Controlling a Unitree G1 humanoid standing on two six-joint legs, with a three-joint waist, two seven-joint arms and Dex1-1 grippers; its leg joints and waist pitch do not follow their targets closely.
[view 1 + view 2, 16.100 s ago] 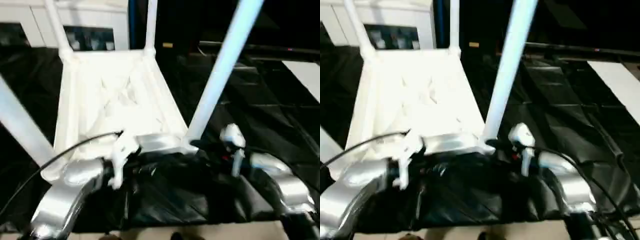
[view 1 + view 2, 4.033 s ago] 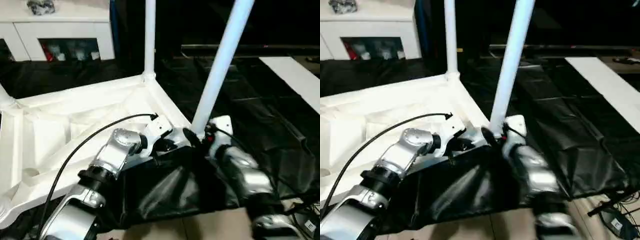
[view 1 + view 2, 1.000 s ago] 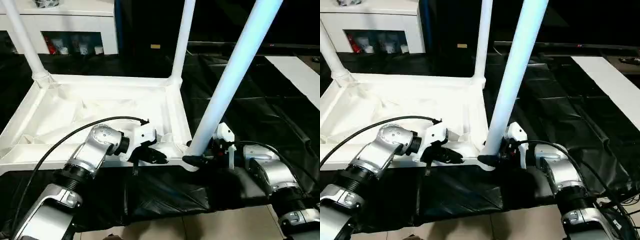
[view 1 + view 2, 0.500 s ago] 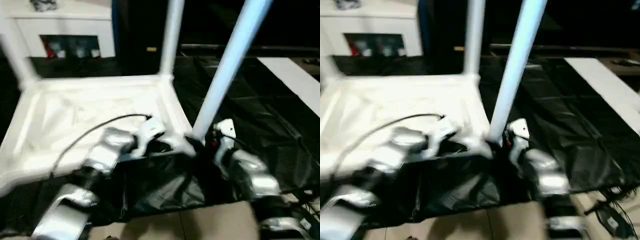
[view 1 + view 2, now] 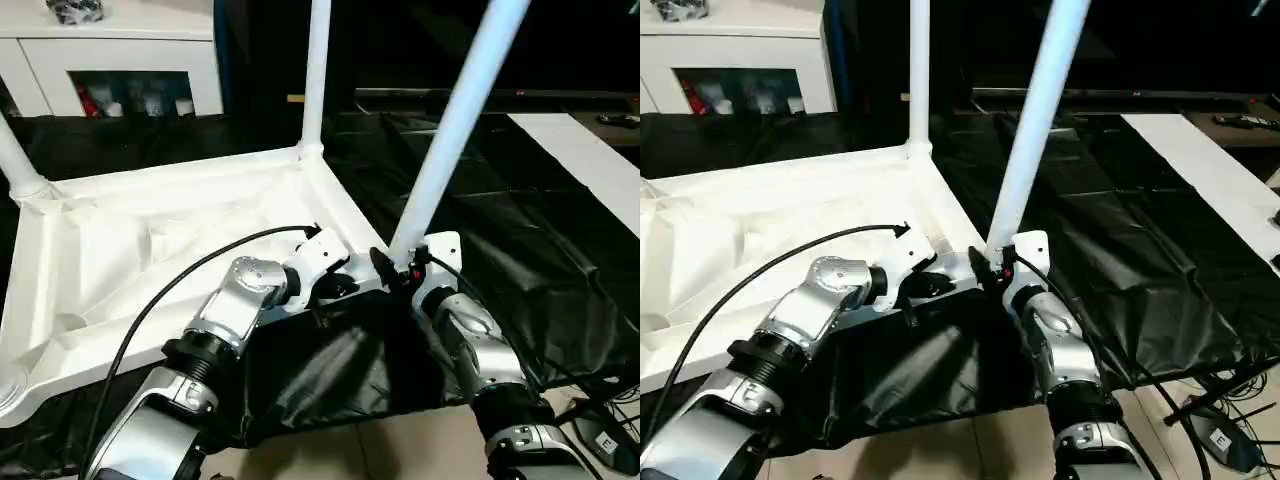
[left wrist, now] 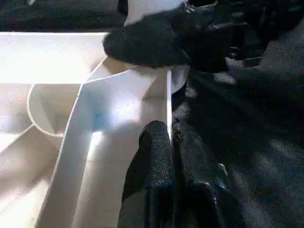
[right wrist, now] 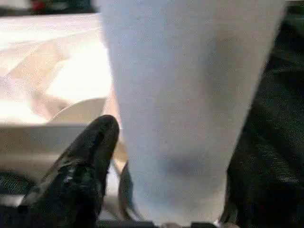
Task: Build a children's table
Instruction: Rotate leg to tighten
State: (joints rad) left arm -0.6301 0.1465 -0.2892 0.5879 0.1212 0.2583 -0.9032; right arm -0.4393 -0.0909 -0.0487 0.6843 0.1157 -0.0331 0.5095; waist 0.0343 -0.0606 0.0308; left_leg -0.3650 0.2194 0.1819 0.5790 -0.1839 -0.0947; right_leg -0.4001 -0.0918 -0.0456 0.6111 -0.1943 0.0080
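Looking down through the head camera, you see the tabletop (image 5: 170,260) lying underside up on the black sheet (image 5: 520,240) that covers the work table, with legs rising from its corners; the near-right leg (image 5: 450,130) stands in the corner socket closest to you. Your left gripper (image 5: 335,285) sits on the near rim beside that corner, and your right gripper (image 5: 992,268) is at the base of the leg, likely so one arm steadies the top while the other seats the leg. A white cabinet (image 5: 120,60) stands at the far left, well apart from the work. Turning to the left wrist camera, your two black fingers (image 6: 156,161) are pinched together on the thin upright rim of the tabletop, clamping it; the other gripper shows beyond, at the socket. From the right wrist camera, the leg (image 7: 190,109) stands close in front, with one black finger (image 7: 85,156) on one side of it and dark at the other, so you appear to be closed around its base, holding it upright in the socket.
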